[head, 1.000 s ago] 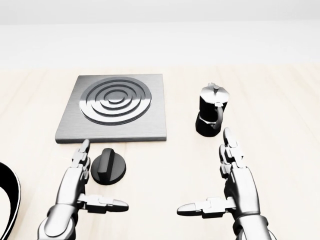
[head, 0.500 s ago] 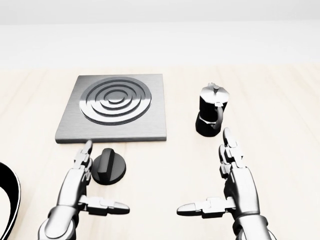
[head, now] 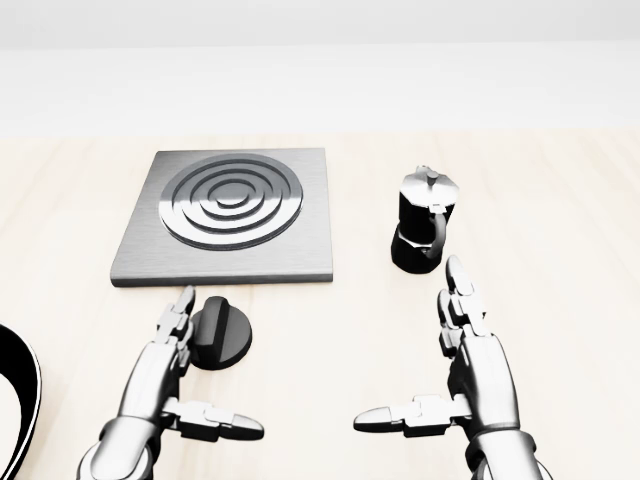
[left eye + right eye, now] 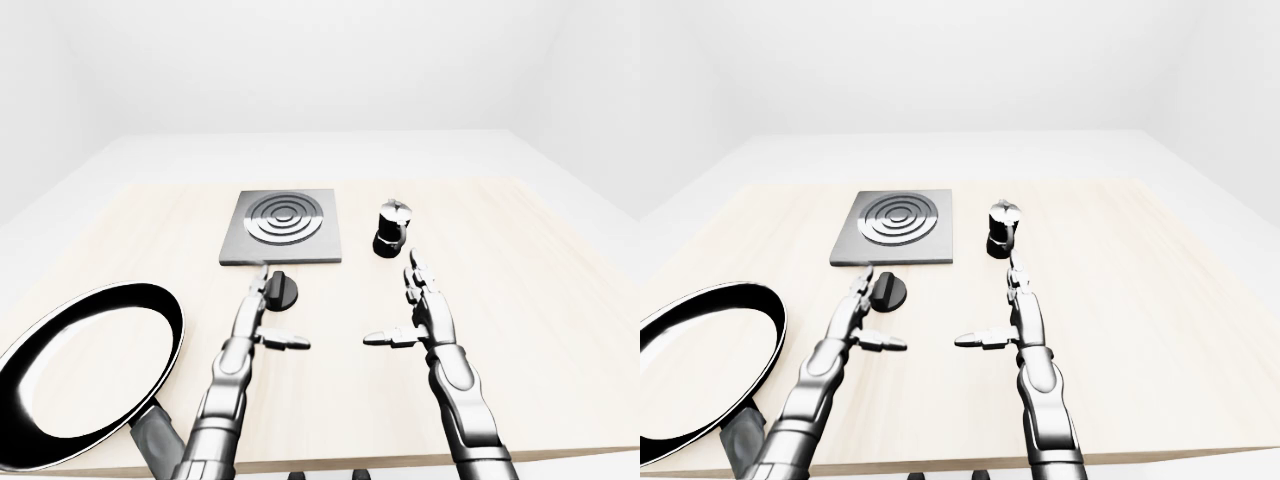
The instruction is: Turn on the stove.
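Left hand (image 3: 170,385), fingers straight and close together, has been shifted right, its fingertips now against the stove knob (image 3: 220,333); knob's grip ridge is aligned up-down in the head view.

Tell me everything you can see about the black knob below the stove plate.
The black knob is a round, matte disc with a raised grip bar across its top, running nearly toward the stove plate. It lies flat on the wooden table, just below the plate's lower edge. The left hand's open fingers reach its left side; contact is unclear.

Pale wood desk (image 4: 560,330) under my arms carries the stove plate (image 3: 228,215), black knob (image 3: 220,332) just below it, moka pot (image 3: 423,232) right, frying pan (image 4: 90,370) far left.
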Robot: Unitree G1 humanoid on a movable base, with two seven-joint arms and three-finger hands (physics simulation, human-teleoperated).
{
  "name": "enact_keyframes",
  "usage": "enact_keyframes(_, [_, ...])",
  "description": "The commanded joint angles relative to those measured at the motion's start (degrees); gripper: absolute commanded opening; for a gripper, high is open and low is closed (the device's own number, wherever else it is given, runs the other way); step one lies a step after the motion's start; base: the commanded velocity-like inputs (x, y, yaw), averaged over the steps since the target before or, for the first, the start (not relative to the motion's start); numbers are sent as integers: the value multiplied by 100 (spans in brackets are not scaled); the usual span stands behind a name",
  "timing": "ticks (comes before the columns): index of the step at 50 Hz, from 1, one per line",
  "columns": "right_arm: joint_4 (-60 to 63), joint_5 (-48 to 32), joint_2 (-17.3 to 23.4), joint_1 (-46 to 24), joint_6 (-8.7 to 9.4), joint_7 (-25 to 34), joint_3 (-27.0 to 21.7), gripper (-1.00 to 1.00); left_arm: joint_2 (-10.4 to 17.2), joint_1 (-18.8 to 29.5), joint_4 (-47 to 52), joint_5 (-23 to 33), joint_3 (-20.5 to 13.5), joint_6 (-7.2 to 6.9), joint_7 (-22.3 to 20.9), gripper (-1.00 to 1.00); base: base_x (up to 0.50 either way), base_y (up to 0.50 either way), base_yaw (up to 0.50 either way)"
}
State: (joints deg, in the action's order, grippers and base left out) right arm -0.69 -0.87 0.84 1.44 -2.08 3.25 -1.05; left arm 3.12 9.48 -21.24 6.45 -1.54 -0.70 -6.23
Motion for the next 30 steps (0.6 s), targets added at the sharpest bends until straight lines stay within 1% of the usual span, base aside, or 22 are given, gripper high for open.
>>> enact_keyframes(1, [-3, -1, 0, 2, -5, 2, 0, 100, -16, -50, 87, 42, 28, -47, -85, 100, 0, 0, 0])
enact_keyframes(3, [3, 4, 1, 2, 3, 3, -3, 100, -21, -70, 101, 50, 41, -51, -113, 100, 0, 0, 0])
enact_keyframes(5, [-27, 2, 0, 3, -29, 4, -2, 100, -23, -84, 114, 63, 52, -60, -140, 100, 0, 0, 0])
enact_keyframes(7, [6, -1, 0, 12, -7, 6, 2, 100, -27, -114, 166, 82, 69, -76, -169, 100, 0, 0, 0])
enact_keyframes(8, [-4, 2, 2, 9, -14, 7, -3, 100, -33, -151, 246, 99, 87, -124, -195, 100, 0, 0, 0])
enact_keyframes(9, [-33, 0, 1, 7, -42, 7, -3, 100, -38, -170, 280, 112, 94, -136, -206, 100, 0, 0, 0])
enact_keyframes(11, [-5, -4, 0, 13, -17, 8, 3, 100, -47, -208, 340, 128, 109, -158, -243, 100, 0, 0, 0])
enact_keyframes(13, [-27, -15, -2, 17, -40, 7, 11, 100, -51, -225, 374, 146, 122, -171, -276, 100, 0, 0, 0])
enact_keyframes(17, [-39, -17, 0, 7, -39, 8, 8, 100, -54, -234, 358, 168, 133, -146, -327, 100, 0, 0, 0])
enact_keyframes(23, [-28, -15, -1, 6, -26, 5, 4, 100, -67, -287, 461, 192, 156, -202, -406, 100, 0, 0, 0])
enact_keyframes(24, [-63, -17, -1, 0, -59, 3, 3, 100, -66, -291, 455, 205, 159, -188, -405, 100, 0, 0, 0])
enact_keyframes(25, [-66, -18, -1, 0, -61, 2, 4, 100, -68, -301, 486, 214, 166, -209, -417, 100, 0, 0, 0])
enact_keyframes(27, [-64, -16, -1, -4, -52, 0, 4, 100, -69, -298, 464, 218, 168, -187, -434, 100, 0, 0, 0])
enact_keyframes(30, [-46, -9, 0, -8, -22, -3, -2, 100, -77, -357, 602, 253, 194, -246, -467, 100, 0, 0, 0])
